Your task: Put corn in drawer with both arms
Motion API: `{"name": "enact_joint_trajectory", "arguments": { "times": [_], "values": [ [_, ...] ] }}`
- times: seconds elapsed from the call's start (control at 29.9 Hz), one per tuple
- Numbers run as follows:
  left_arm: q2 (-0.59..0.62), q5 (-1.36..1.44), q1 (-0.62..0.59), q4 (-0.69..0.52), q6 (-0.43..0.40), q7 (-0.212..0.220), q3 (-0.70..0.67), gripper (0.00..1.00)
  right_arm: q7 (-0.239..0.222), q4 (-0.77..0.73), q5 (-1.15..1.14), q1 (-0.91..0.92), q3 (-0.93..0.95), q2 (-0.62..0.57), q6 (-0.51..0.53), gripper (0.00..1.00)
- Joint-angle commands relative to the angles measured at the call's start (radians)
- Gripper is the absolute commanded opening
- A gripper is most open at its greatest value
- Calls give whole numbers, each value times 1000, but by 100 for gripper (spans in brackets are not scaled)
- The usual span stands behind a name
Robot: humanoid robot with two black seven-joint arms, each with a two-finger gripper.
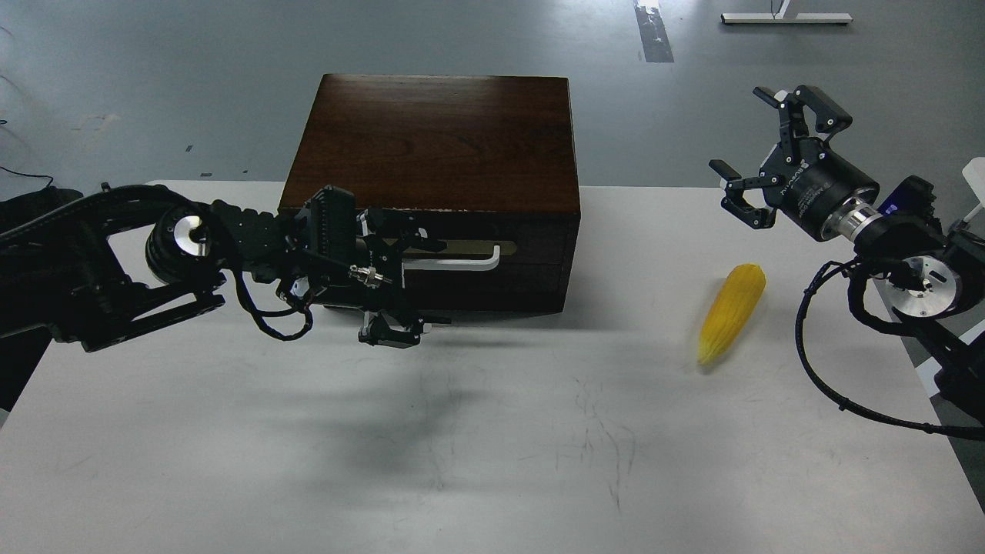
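The yellow corn (731, 312) lies on the white table (492, 446) to the right of the dark brown cabinet (439, 138). The drawer (535, 258) is shut, and its white bar handle (469, 260) shows on the front. My left gripper (404, 281) is open right in front of the drawer's left half. Its fingers (392, 332) spread above and below the handle's left end, which it hides. My right gripper (750, 142) is open and empty, raised above the table, up and to the right of the corn.
The table's right edge (935, 431) runs close under my right arm. A grey floor lies behind the cabinet, with a white stand foot (785, 17) far back. Bare scuffed tabletop fills the front.
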Motion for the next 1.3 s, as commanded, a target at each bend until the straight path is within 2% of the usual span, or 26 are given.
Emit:
{"name": "enact_joint_trajectory", "arguments": {
  "times": [0.0, 0.2, 0.6, 0.77, 1.27],
  "values": [
    [-4, 0, -13, -1, -2, 0, 16, 98, 0, -5, 0, 0, 2, 4, 0, 100],
    [-9, 0, -77, -1, -2, 0, 109, 98, 0, -10, 0, 0, 6, 7, 0, 100],
    [-59, 0, -83, 49, -8, 0, 116, 98, 0, -10, 2, 0, 9, 7, 0, 100],
    [-67, 0, -106, 49, -54, 0, 121, 98, 0, -10, 2, 0, 16, 7, 0, 100],
    [-73, 0, -126, 49, -55, 0, 159, 98, 0, -10, 2, 3, 16, 7, 0, 100]
  ]
}}
